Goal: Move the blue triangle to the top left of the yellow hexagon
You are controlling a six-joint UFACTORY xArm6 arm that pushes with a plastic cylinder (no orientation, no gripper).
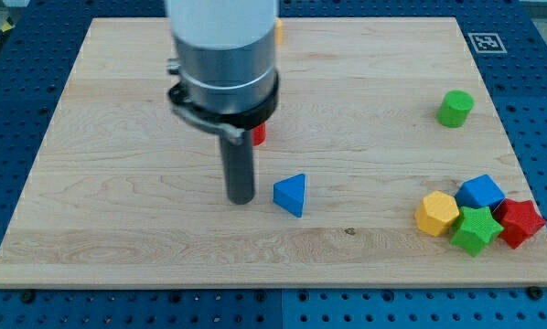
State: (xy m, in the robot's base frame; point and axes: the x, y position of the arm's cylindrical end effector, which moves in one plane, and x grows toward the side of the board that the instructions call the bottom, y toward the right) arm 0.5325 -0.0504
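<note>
The blue triangle (290,195) lies on the wooden board (118,210) a little below the middle. The yellow hexagon (436,214) sits far to its right, near the view's bottom right. My tip (241,198) rests on the board just left of the blue triangle, a small gap apart. The arm's wide grey body hides the board above the tip.
A green star (476,228), a blue block (481,193) and a red star (520,222) cluster right of the yellow hexagon. A green cylinder (455,108) stands at the right. A red block (258,133) and a yellow block (278,33) peek from behind the arm.
</note>
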